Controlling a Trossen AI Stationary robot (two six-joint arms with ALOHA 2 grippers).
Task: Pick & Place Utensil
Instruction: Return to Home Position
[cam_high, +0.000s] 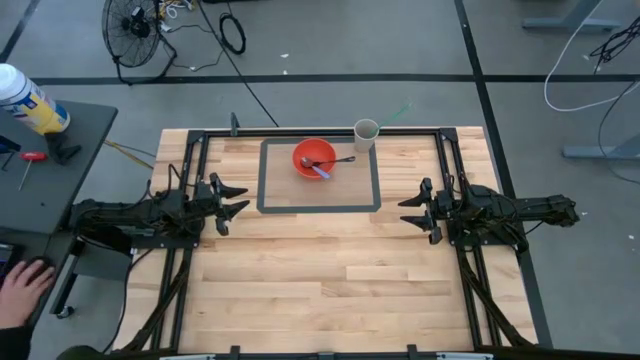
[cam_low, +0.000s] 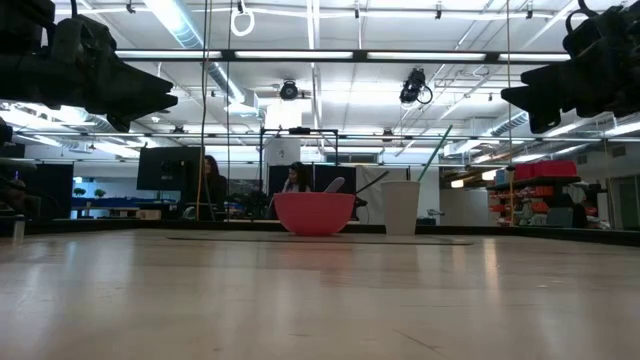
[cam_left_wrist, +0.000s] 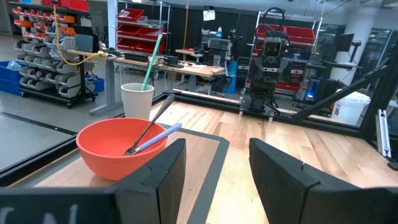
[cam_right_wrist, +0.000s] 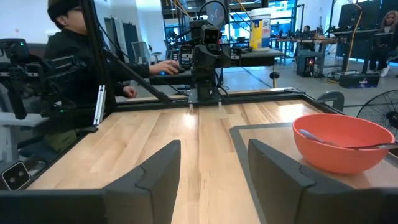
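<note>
Judged all but done, with black fork and violet spoon in the orange bowl at upper centre, green straw in the white cup just right of it, and left gripper and right gripper open, empty, mid-left and mid-right, nearly home.

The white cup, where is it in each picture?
High view: white cup top middle, right of the orange bowl.
Low view: centre, right of the bowl.
Left wrist view: behind the bowl, straw in it.
Right wrist view: not in it.
Shared landmark: the orange bowl, in all four.
</note>
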